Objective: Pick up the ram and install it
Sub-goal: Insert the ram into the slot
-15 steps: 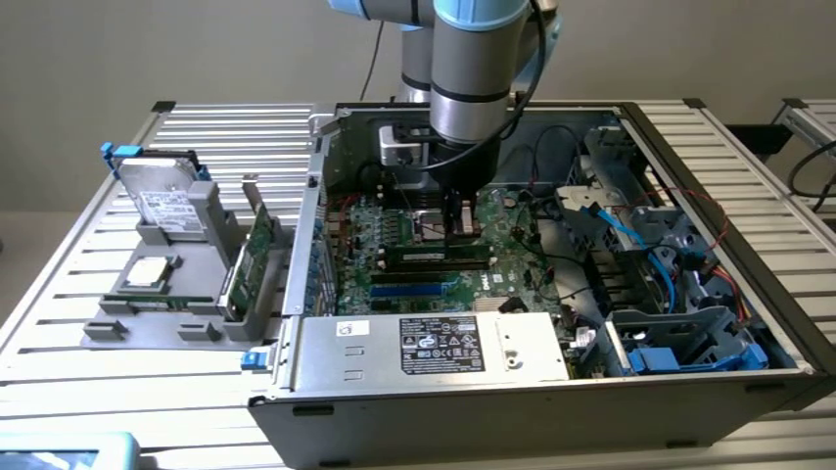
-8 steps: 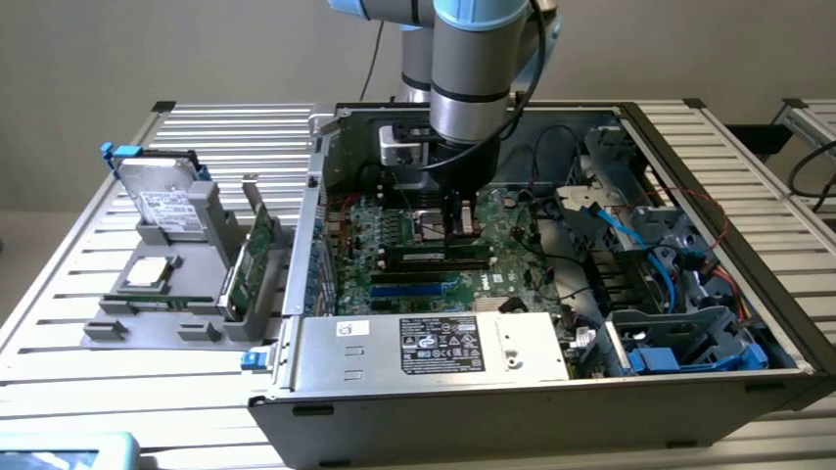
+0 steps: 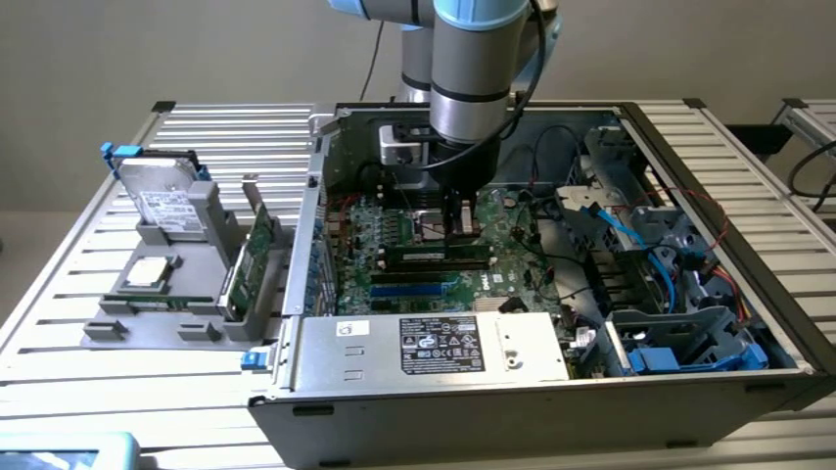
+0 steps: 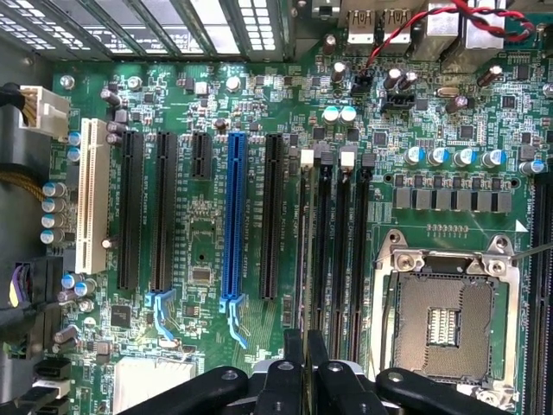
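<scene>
The ram [image 3: 438,257] is a long dark-and-green stick with a small white label, standing on edge on the motherboard [image 3: 392,235] inside the open computer case. My gripper [image 3: 457,231] hangs straight down onto its top edge. In the wrist view the ram [image 4: 304,259] appears edge-on as a thin line along the memory slot closest to the black expansion slots. My gripper [image 4: 306,367] is shut on it, with the black fingers [image 4: 292,372] pressed against both sides of its middle. Whether the stick is fully seated in the slot cannot be told.
Other black memory slots [image 4: 341,251] and the bare CPU socket [image 4: 441,320] lie beside the ram. A blue expansion slot [image 4: 232,216] is on the other side. The power supply [image 3: 432,343] walls the case's front. Blue cables [image 3: 627,230] crowd the exterior view's right. A grey holder [image 3: 170,313] outside carries a hard drive and a green card [image 3: 255,259].
</scene>
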Motion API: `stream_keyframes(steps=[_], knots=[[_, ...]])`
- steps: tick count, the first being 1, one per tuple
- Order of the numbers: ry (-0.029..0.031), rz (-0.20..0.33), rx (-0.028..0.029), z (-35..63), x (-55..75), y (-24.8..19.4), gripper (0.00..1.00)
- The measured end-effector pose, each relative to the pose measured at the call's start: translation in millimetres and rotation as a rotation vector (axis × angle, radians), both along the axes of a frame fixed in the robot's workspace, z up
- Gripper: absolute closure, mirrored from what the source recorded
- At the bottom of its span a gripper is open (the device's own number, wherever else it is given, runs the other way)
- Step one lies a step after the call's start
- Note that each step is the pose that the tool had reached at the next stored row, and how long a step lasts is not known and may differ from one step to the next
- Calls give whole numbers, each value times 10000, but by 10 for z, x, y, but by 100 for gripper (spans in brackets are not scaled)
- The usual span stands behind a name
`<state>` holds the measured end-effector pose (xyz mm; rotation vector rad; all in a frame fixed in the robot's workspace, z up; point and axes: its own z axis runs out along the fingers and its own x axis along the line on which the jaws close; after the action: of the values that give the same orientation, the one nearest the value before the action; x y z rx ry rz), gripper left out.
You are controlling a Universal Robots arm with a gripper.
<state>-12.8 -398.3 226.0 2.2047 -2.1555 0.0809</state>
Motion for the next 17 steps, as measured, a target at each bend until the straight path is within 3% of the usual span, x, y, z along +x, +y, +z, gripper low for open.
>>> stream_keyframes(steps=[17], knots=[[0, -73, 0, 15, 0, 9, 87]])
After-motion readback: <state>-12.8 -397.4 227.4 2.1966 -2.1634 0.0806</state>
